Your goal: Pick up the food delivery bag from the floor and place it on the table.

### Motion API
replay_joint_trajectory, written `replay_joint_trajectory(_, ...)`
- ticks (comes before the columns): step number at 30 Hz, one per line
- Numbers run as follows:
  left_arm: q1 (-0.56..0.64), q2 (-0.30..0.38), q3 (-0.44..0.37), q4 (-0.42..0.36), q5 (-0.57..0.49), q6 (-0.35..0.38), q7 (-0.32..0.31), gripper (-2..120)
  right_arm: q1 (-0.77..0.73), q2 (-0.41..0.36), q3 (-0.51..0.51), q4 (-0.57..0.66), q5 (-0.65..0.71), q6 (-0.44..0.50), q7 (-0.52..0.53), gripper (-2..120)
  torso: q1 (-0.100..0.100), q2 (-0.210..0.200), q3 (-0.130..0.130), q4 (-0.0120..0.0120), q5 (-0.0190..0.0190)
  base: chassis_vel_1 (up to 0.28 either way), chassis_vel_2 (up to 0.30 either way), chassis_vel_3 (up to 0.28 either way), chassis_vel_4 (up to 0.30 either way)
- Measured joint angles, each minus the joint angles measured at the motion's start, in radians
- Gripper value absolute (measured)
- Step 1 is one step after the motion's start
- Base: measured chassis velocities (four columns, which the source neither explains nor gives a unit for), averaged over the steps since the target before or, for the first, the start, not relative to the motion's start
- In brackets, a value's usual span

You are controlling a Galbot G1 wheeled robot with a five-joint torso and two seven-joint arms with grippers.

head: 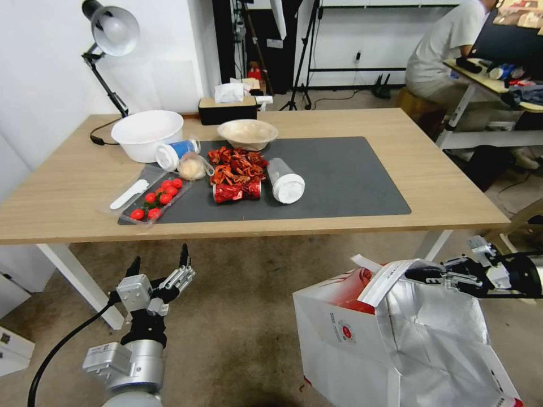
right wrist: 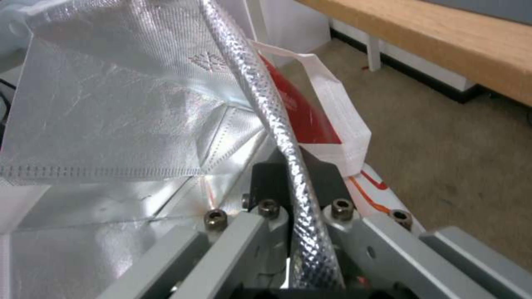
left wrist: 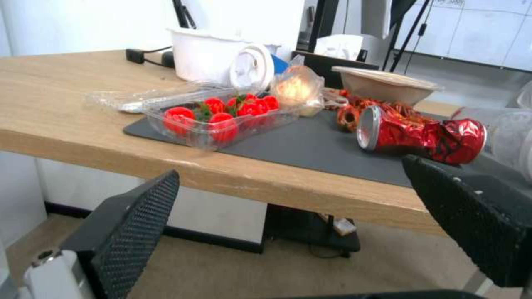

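Upright, food delivery bag (head: 362,345) – right gripper (head: 416,275) seemingly clamps its rim; left gripper (head: 158,268) agape.

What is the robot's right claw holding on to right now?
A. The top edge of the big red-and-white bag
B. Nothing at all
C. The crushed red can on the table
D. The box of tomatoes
A: the right gripper is shut on the foil-lined rim of the food delivery bag, below the table edge.

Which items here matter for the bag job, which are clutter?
Job: food delivery bag, its rim clamped in right gripper; floor; table; left gripper, open, idle.
Clutter: tomato tray, crushed red can, white bowl, desk lamp.
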Motion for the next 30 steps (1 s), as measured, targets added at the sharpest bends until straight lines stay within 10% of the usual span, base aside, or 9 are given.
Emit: replay_joint_trajectory(30,0.015,-0.003,-0.011,-0.022,0.015,-0.012,-0.003,100,-0.116,-0.054,0.181,0.094,0.246,-0.044,-0.034,0,-0.002,-0.005,-0.003,0.0000,0.0000,0.000,0.000,0.000,0.000)
